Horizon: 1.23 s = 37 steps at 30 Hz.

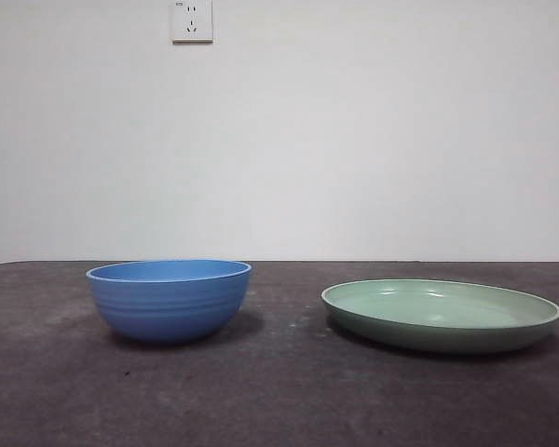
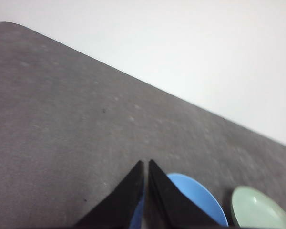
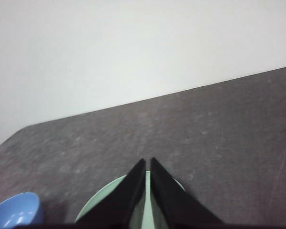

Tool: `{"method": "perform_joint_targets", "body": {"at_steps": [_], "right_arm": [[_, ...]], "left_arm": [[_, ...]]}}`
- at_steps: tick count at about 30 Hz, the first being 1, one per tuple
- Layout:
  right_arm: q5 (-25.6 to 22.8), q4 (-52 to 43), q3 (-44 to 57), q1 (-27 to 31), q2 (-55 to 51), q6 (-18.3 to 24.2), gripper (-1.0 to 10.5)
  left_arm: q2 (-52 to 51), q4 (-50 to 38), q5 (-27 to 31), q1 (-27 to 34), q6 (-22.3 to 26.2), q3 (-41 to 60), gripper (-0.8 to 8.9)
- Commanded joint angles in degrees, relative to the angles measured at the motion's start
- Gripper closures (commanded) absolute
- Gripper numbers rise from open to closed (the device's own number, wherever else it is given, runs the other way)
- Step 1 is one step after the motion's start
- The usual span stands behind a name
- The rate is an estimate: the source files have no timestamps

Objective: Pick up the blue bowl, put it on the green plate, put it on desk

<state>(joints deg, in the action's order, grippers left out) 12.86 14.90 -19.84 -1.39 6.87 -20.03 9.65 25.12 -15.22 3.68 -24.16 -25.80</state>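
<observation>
The blue bowl (image 1: 169, 300) stands upright on the desk (image 1: 279, 391) at the left of the front view. To its right, apart from it, lies the green plate (image 1: 441, 314). Neither arm shows in the front view. My left gripper (image 2: 146, 164) is shut and empty, held high short of the blue bowl (image 2: 195, 198), with the green plate (image 2: 257, 210) beside it. My right gripper (image 3: 148, 162) is also shut and empty, held high short of the green plate (image 3: 100, 205); the blue bowl (image 3: 16, 212) shows at that picture's corner.
A white wall with a power socket (image 1: 192, 20) stands behind the desk's far edge. A rounded corner of the desk (image 2: 9, 26) shows in the left wrist view.
</observation>
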Motion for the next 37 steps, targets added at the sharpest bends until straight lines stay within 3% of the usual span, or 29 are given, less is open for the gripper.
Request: {"method": "perform_joint_targets", "body": {"at_steps": [1, 6, 12, 19, 26, 33, 35, 37], "right_arm": [[2.82, 2.12, -5.07, 0.09, 4.07, 3.65, 9.4], [9.29, 10.38, -14.49, 0.07, 13.81, 8.92, 9.4], [17.97, 23.78, -24.92, 0.00, 25.40, 17.94, 9.4], [20.68, 36.50, -32.24, -1.86, 33.57, 25.31, 9.4], [20.28, 42.34, -32.92, -7.04, 35.76, 27.21, 9.4], [19.89, 42.36, -32.89, -8.68, 35.71, 27.56, 9.4], [19.89, 42.36, -32.89, -8.68, 35.71, 27.54, 9.0], [19.89, 42.36, -32.89, -8.68, 35.71, 27.36, 7.8]], "left_arm": [[4.24, 3.10, -1.95, 0.15, 6.71, -4.50, 7.98], [12.66, 9.20, -8.35, -0.09, 12.92, -10.97, 7.98], [21.05, 14.88, -14.53, -3.80, 16.35, -16.48, 7.98], [27.98, 23.52, -15.28, -11.32, 21.38, -22.25, 7.98], [31.28, 26.40, -15.28, -16.33, 22.45, -24.61, 7.99], [31.47, 26.29, -15.26, -16.94, 22.43, -24.61, 7.76], [31.50, 26.32, -15.26, -16.94, 22.38, -24.61, 7.29], [31.50, 26.29, -15.26, -16.94, 22.38, -24.61, 6.20]]}}
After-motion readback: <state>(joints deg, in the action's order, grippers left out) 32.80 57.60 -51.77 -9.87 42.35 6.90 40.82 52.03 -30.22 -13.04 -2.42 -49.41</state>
